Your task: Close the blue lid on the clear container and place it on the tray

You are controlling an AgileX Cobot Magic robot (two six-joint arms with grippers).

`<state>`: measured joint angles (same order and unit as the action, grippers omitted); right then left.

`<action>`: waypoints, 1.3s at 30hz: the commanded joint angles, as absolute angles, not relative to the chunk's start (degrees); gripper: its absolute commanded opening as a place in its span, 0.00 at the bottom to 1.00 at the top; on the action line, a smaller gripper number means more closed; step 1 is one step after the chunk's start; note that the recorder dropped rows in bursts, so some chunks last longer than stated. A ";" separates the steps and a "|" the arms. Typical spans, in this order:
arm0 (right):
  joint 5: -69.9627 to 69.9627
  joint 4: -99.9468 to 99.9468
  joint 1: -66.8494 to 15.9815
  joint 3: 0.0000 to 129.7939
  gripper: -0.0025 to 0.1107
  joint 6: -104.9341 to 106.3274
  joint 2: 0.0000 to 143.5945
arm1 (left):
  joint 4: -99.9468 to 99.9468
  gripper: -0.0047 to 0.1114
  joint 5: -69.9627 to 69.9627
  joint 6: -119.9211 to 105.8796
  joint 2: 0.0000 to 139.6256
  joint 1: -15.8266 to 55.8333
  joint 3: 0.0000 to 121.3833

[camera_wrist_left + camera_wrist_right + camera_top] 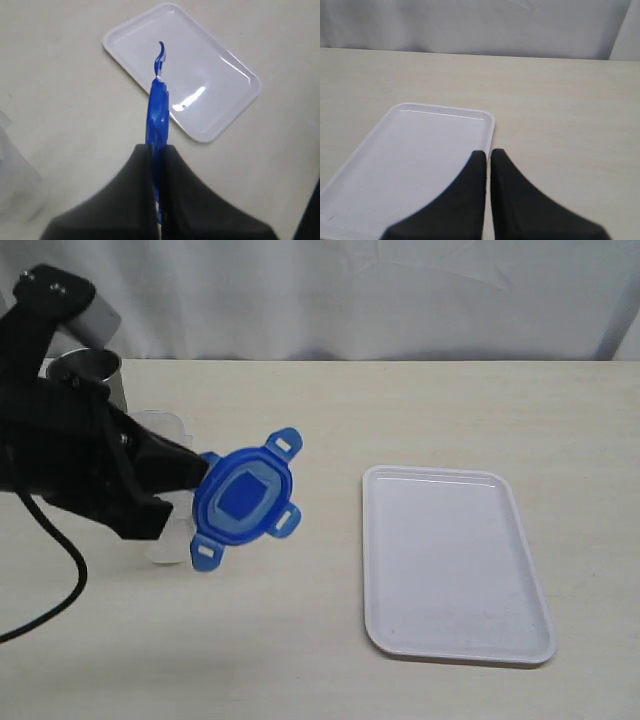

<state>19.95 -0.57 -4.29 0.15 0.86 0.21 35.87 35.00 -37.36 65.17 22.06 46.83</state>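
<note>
Blue lid (243,497) clamped edge-on in your left fingers (135,175) — right fingers (470,190) pressed together, empty — so next level it over the clear container (158,426) beside them.

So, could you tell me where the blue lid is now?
Exterior view, left of centre: the blue lid is pinched in the left gripper, close beside the clear container, with the tray further right.

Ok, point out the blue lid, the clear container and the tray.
blue lid (243,495): exterior view, centre panel.
clear container (166,428): exterior view, visible upper wall.
tray (455,570): exterior view, bare floor.
</note>
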 commanded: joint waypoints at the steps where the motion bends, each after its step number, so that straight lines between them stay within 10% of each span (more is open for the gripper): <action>1: 19.78 -0.67 -4.15 0.00 0.06 0.77 0.00 | 28.74 0.04 31.68 -37.03 64.83 21.98 50.83; 17: 19.78 -0.67 -4.15 0.00 0.06 0.77 0.00 | -17.01 0.04 12.62 -37.19 67.04 21.98 53.45; 39: 19.78 -0.67 -4.15 0.00 0.06 0.77 0.00 | -64.30 0.04 22.54 -6.23 76.45 21.95 55.04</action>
